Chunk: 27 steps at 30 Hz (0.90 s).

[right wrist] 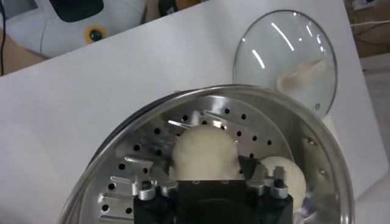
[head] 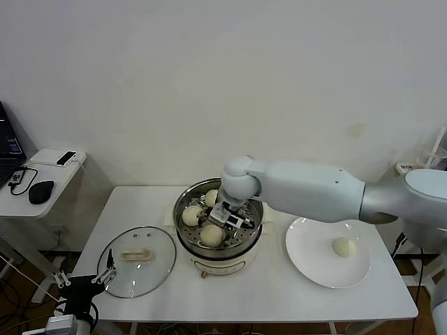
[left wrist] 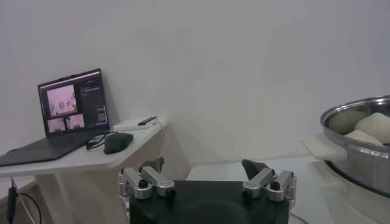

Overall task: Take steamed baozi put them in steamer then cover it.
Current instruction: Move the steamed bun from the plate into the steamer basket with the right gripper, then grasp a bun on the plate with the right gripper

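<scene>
Round smooth baozi [head: 211, 235] in shiny steamer [head: 183, 239]

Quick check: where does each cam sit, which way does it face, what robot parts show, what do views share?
Head view: high on the robot, facing forward and down at the white table; the right arm's open pincer is over the round stainless-steel steamer.
Left wrist view: low beside the table, facing the wall and a side desk; its own open pincer fills the foreground.
Right wrist view: above the steamer, looking down; the right pincer straddles a cream-white bun.
Shared: all three show the steamer.
</scene>
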Each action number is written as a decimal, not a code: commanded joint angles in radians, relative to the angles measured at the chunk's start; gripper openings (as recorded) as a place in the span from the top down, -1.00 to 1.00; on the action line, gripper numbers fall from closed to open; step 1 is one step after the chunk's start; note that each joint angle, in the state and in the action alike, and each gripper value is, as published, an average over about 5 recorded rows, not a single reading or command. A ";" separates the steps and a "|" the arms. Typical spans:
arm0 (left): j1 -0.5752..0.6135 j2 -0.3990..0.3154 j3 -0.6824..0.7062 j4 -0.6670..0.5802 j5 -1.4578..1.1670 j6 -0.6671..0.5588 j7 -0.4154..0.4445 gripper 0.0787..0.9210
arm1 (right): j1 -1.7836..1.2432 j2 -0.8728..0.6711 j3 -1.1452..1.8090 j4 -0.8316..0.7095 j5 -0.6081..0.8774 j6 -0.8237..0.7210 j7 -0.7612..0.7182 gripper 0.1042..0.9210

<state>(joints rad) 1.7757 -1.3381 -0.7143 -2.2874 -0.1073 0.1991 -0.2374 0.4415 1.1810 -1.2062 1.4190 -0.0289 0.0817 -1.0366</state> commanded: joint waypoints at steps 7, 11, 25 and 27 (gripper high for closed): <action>-0.013 0.021 0.007 0.007 -0.011 0.000 0.001 -0.77 | 0.129 -0.229 0.106 0.061 0.116 -0.211 -0.060 -0.76; -0.018 0.033 0.015 0.010 -0.020 -0.001 0.003 -0.77 | 0.136 -0.384 0.136 0.141 0.178 -0.319 -0.080 -0.76; -0.060 0.066 0.060 0.052 -0.026 0.001 0.004 -0.77 | -0.549 -0.878 0.659 0.197 -0.085 -0.330 -0.086 -0.76; -0.065 0.071 0.061 0.063 -0.026 0.000 0.004 -0.77 | -0.675 -0.903 0.765 0.186 -0.126 -0.312 -0.092 -0.76</action>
<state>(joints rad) 1.7242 -1.2808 -0.6673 -2.2496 -0.1314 0.1997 -0.2338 0.2475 0.5572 -0.8517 1.5791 -0.0214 -0.2068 -1.1154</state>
